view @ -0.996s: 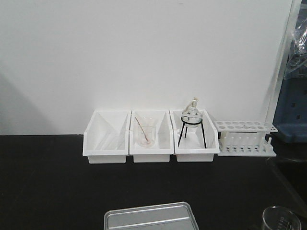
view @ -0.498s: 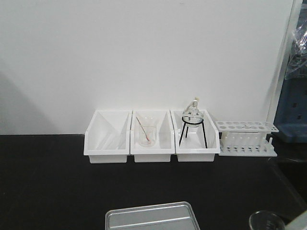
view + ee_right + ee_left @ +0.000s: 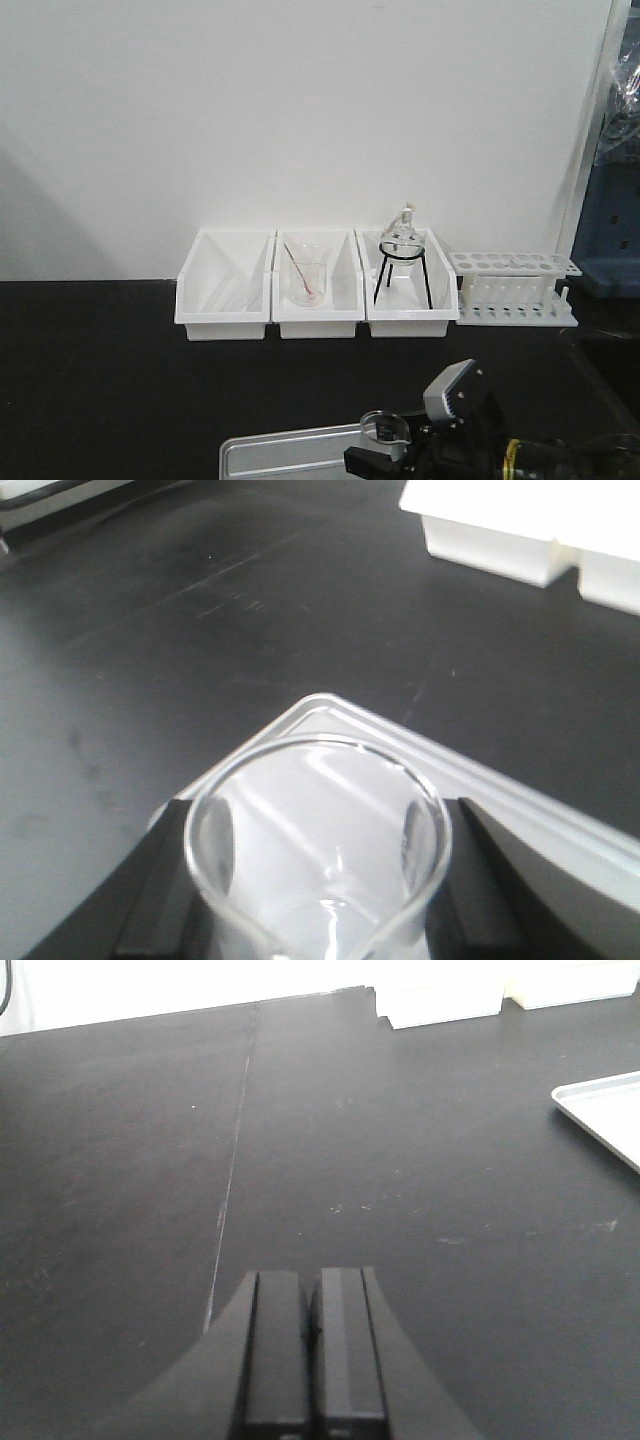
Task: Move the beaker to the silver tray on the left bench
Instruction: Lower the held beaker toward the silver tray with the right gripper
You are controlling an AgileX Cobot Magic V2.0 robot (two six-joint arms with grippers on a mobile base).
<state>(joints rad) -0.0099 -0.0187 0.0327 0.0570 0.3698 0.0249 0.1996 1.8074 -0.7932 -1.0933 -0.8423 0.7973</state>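
Note:
The beaker (image 3: pixel 320 875), a small clear glass cylinder with a lipped rim, sits upright between the black fingers of my right gripper (image 3: pixel 320 825), which is shut on it. In the front view the beaker (image 3: pixel 383 428) hangs over the right part of the silver tray (image 3: pixel 290 452), carried by my right gripper (image 3: pixel 385 458). The tray's corner and rim (image 3: pixel 520 805) lie just beneath the glass. My left gripper (image 3: pixel 310 1300) is shut and empty above the black top of the left bench (image 3: pixel 400 1190), with the tray's corner (image 3: pixel 610 1105) off to its right.
Three white bins (image 3: pixel 225 285) stand by the wall; one holds a beaker with a red rod (image 3: pixel 307 280), another a round flask on a black tripod (image 3: pixel 402 260). A white test-tube rack (image 3: pixel 512 285) stands to their right, and blue equipment (image 3: pixel 610 240) at the far right.
My right arm has come in from the lower right, carrying the beaker leftward. The beaker was at the frame's bottom right corner and now hangs over the tray.

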